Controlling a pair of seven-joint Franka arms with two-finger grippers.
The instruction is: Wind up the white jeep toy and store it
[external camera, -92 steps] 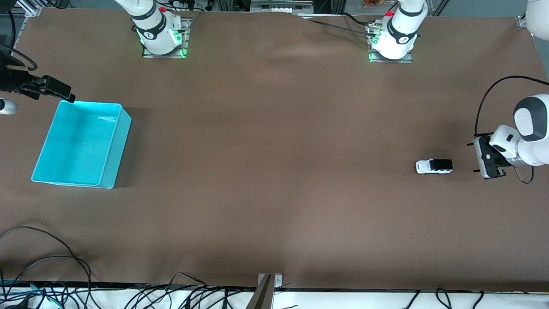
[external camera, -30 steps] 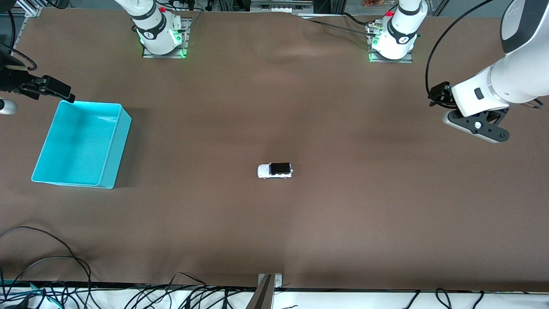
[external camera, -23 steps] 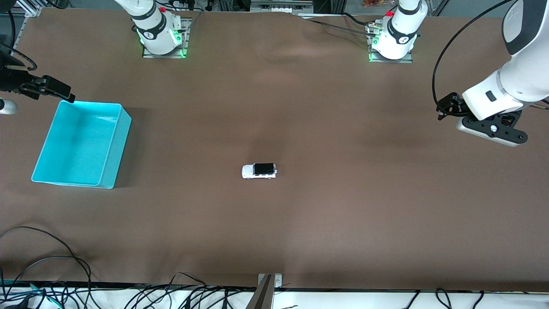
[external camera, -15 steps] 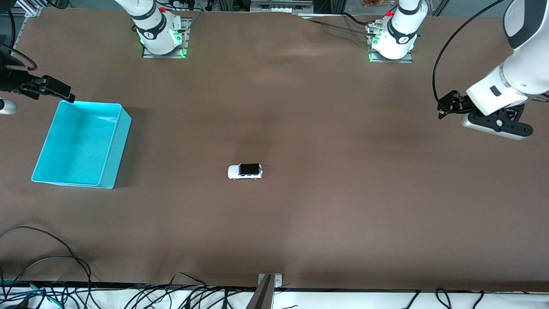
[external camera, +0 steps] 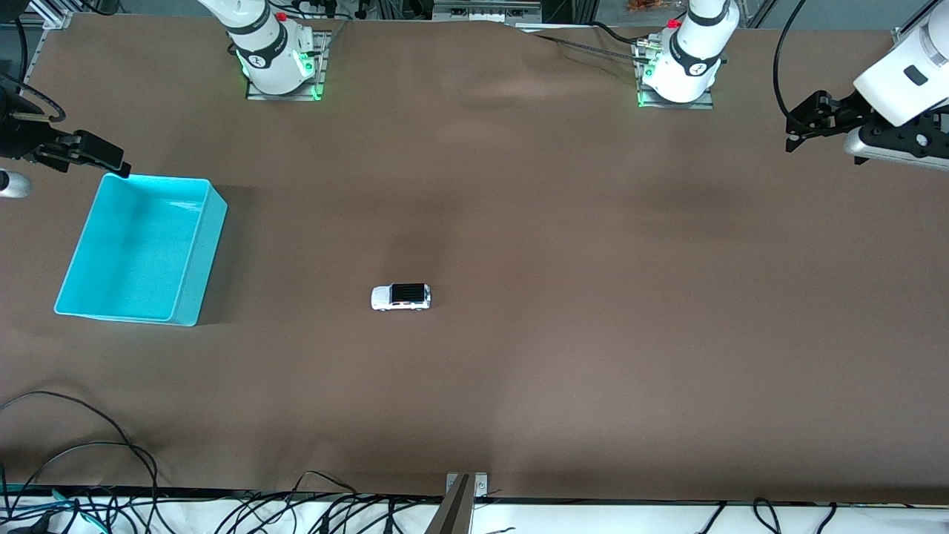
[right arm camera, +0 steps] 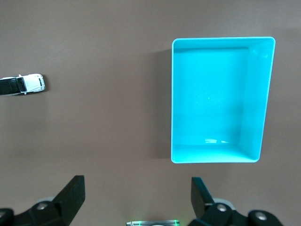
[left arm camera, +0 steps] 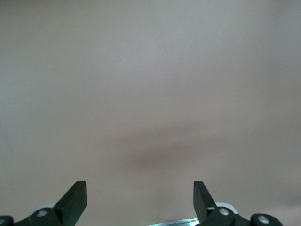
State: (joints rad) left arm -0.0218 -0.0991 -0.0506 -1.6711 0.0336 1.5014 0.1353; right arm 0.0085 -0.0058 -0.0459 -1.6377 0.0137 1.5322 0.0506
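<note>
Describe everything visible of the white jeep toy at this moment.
The white jeep toy is a small boxy car with a white body, black roof, dark windows and black wheels, apparently plastic. It stands upright on its wheels on the brown table cover, near the table's middle, its white hood pointing toward the turquoise bin at the right arm's end. Nothing touches it but the cover; neither gripper is near. The right wrist view catches it at the picture's edge, apart from the bin.

The white jeep toy point(external camera: 400, 297) sits alone mid-tabletop point(external camera: 563, 311), well apart from the bin point(external camera: 189, 285) at the right arm's end. The right gripper point(external camera: 81, 152) hangs just beside the bin; the left gripper point(external camera: 886, 144) is over the tabletop's other end.
</note>
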